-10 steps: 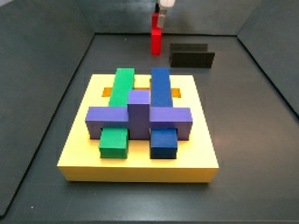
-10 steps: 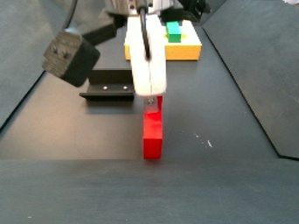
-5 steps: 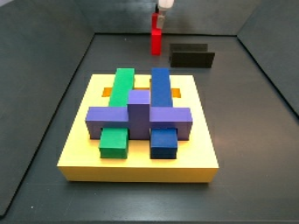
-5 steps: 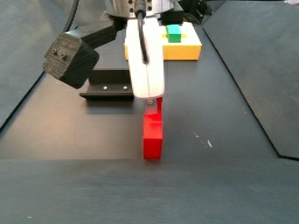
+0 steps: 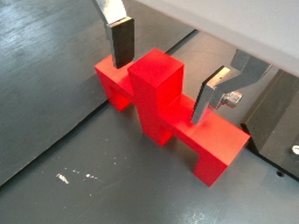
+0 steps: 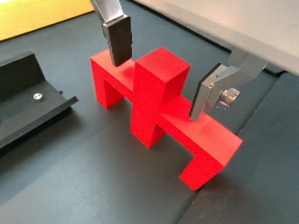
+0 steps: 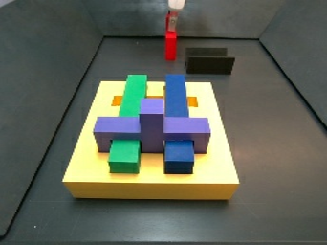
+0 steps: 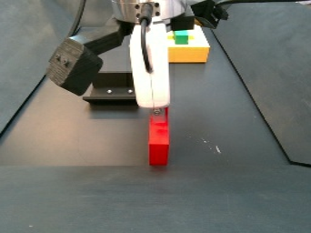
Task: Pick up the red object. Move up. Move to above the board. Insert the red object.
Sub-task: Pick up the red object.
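Now the gripper (image 5: 166, 77), fingers spread astride the red object's (image 5: 163, 109) post at the floor's far end beyond the board (image 7: 153, 177), may tip it if closing off-centre.

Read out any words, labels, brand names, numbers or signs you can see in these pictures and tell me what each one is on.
None: no readable text in any view.
The red object, the board, the blocks on it and the fixture are plain and unmarked.
The claw, down around the red object, has bare silver fingers with no marking.
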Available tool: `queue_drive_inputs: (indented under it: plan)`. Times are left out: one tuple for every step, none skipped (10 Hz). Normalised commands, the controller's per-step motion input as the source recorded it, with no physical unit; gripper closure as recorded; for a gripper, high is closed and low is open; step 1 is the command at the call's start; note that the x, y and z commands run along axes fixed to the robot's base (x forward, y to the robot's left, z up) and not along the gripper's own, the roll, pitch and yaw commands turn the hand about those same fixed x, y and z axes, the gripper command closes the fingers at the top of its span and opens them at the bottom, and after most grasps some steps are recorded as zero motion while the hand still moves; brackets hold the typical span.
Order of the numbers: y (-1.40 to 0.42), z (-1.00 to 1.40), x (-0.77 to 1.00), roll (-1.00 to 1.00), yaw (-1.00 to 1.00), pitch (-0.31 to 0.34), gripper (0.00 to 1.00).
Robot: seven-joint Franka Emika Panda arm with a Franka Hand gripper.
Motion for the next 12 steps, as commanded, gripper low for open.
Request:
queue_drive_inputs:
  plan:
    - [0.0, -0.03, -0.01, -0.02, 0.0, -0.02, 0.0]
    - [0.0, 0.0, 0.0, 0.0, 0.0, 0.0, 0.0]
    - [0.0, 0.0, 0.0, 0.0, 0.0, 0.0, 1.0]
    - [0.0, 0.0, 0.0, 0.0, 0.0, 0.0, 1.0]
    - [0.0, 0.0, 0.0, 0.0, 0.0, 0.0, 1.0]
    - [0.0, 0.0, 0.0, 0.0, 0.0, 0.0, 1.0]
    - [0.0, 0.0, 0.0, 0.0, 0.0, 0.0, 1.0]
    - [0.0, 0.0, 0.0, 0.0, 0.0, 0.0, 1.0]
    - [0.0, 0.0, 0.0, 0.0, 0.0, 0.0, 1.0]
    - [0.0, 0.0, 0.0, 0.0, 0.0, 0.0, 1.0]
    - [0.0, 0.0, 0.0, 0.0, 0.0, 0.0, 1.0]
    - [0.0, 0.0, 0.0, 0.0, 0.0, 0.0, 1.0]
